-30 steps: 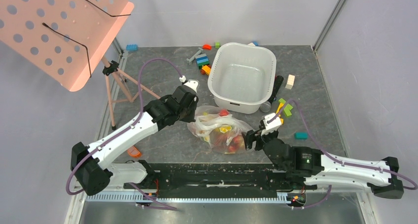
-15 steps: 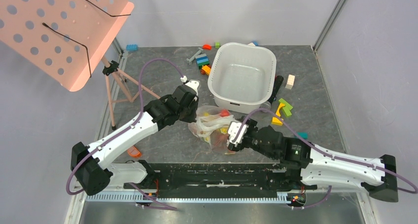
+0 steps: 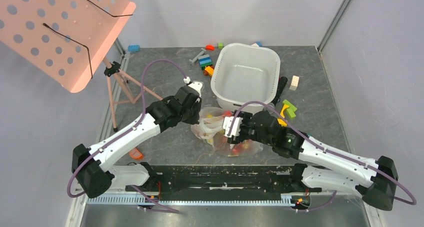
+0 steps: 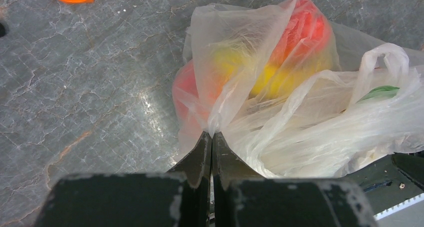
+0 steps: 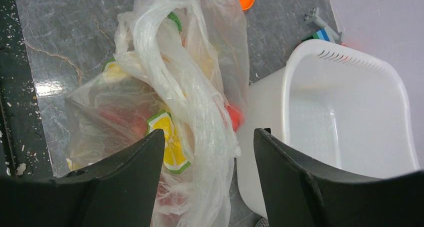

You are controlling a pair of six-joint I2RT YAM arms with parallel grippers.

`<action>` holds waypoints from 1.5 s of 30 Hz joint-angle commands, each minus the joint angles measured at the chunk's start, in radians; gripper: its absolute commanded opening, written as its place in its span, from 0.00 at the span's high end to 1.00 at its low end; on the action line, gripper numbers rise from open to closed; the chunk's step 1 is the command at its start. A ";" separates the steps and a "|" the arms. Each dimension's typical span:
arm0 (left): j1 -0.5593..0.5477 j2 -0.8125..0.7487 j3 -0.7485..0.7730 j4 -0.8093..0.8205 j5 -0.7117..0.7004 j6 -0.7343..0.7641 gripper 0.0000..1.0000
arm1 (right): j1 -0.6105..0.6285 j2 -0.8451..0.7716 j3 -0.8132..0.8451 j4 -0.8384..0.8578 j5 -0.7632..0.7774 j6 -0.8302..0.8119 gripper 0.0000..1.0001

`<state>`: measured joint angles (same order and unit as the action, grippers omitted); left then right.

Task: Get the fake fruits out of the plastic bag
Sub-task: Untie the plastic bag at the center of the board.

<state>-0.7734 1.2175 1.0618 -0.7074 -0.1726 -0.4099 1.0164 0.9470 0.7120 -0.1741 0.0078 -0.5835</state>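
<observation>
I'm clamping a fold of the plastic bag [image 4: 310, 122] in my left gripper [image 4: 212, 137] near the middle of the table, right gripper [image 5: 209, 133] hovering spread wide over the fake fruits [image 4: 300, 32].

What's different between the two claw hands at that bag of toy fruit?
The left gripper is shut, pinching a fold of the plastic bag; the right gripper is open, holding nothing. The left gripper sits at the bag's edge; the right gripper hangs over its twisted handles. Both have black fingers.
</observation>
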 commanded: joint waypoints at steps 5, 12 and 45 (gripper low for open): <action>0.005 -0.012 0.008 0.038 0.023 0.030 0.98 | -0.041 0.049 0.041 0.016 0.011 -0.037 0.44; 0.005 -0.018 -0.003 0.053 0.028 0.026 0.98 | -0.056 0.090 0.055 0.004 0.028 -0.001 0.75; 0.005 -0.083 -0.035 0.010 -0.018 0.004 0.69 | -0.059 -0.404 -0.331 0.257 0.542 0.923 1.00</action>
<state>-0.7734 1.1728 1.0248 -0.6811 -0.1562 -0.4107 0.9638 0.5831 0.4072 0.0216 0.4801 0.2241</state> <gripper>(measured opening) 0.139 0.011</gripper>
